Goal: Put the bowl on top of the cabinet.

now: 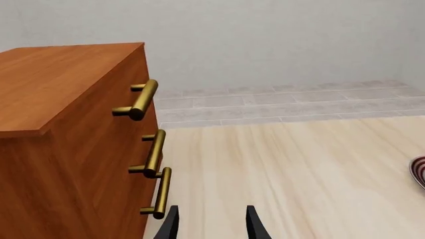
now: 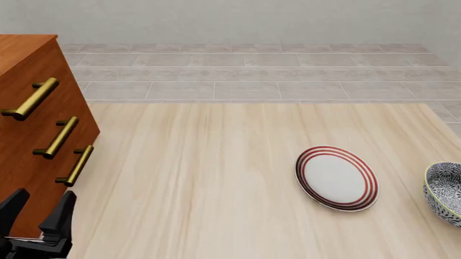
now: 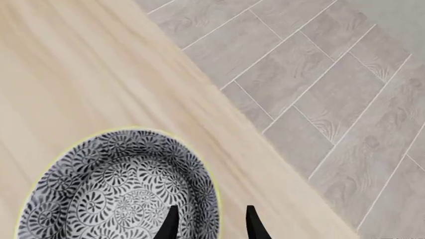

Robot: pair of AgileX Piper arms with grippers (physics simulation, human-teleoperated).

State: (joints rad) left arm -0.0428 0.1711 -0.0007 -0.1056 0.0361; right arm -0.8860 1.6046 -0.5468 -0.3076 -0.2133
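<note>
The cabinet (image 2: 32,124) stands at the table's left side, reddish-brown with three brass bar handles (image 2: 59,137) facing right. Its top and front also fill one side of the left wrist view (image 1: 66,129). The black-and-white floral bowl (image 2: 443,191) sits upright at the table's right edge, cut off by the frame. My left gripper (image 2: 40,208) hangs open and empty beside the cabinet's lower front (image 1: 212,225). My right gripper (image 3: 211,226) is open above the bowl (image 3: 99,199), one finger over the inside and one outside the pale rim. It does not show in the front view.
A flat white plate with red rings (image 2: 336,178) lies just left of the bowl, and its edge (image 1: 419,172) shows in the left wrist view. The table's edge (image 3: 265,149) runs close past the bowl, with grey tiled floor (image 3: 319,74) beyond.
</note>
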